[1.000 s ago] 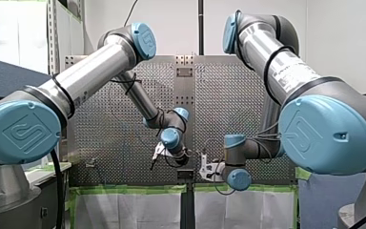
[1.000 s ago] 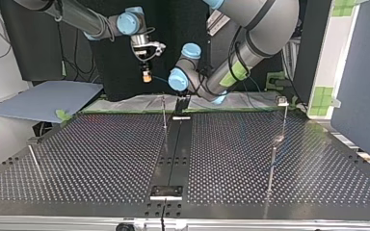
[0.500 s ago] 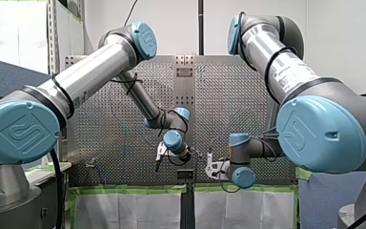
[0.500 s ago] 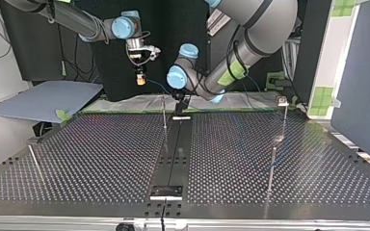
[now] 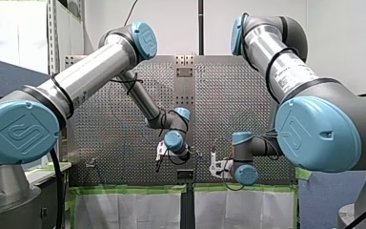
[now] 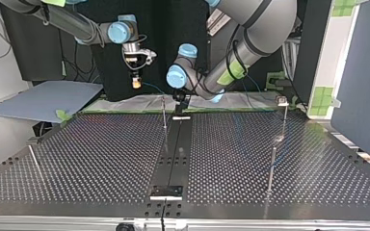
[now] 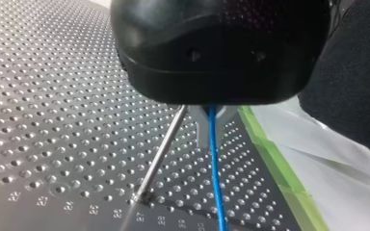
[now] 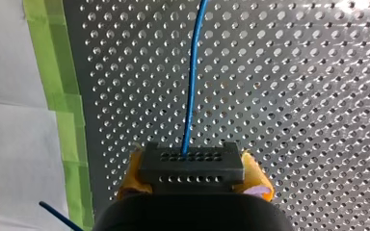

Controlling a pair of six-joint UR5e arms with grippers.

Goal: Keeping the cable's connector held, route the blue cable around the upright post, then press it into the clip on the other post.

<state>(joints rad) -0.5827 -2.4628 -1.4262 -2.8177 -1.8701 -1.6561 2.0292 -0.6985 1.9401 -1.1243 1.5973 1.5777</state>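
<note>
1. In the top view, the perforated table (image 6: 101, 159) carries the upright post (image 6: 164, 113) at twelve o'clock from its centre.
2. Your left gripper (image 7: 214, 118) looks closed on the blue cable (image 7: 215, 173) at the post's two o'clock, probably to steer it around.
3. Your right gripper (image 8: 192, 175) clamps the connector (image 8: 191, 163) at the post's eleven o'clock, likely to keep the line taut.

Right end effector (image 6: 135, 83) with its connector (image 8: 191, 163): slides toward the top view's left (rightward in the front view), farther from my left end effector (image 6: 180, 100).
Blue cable (image 8: 189, 96): spans a longer gap between them.
</note>
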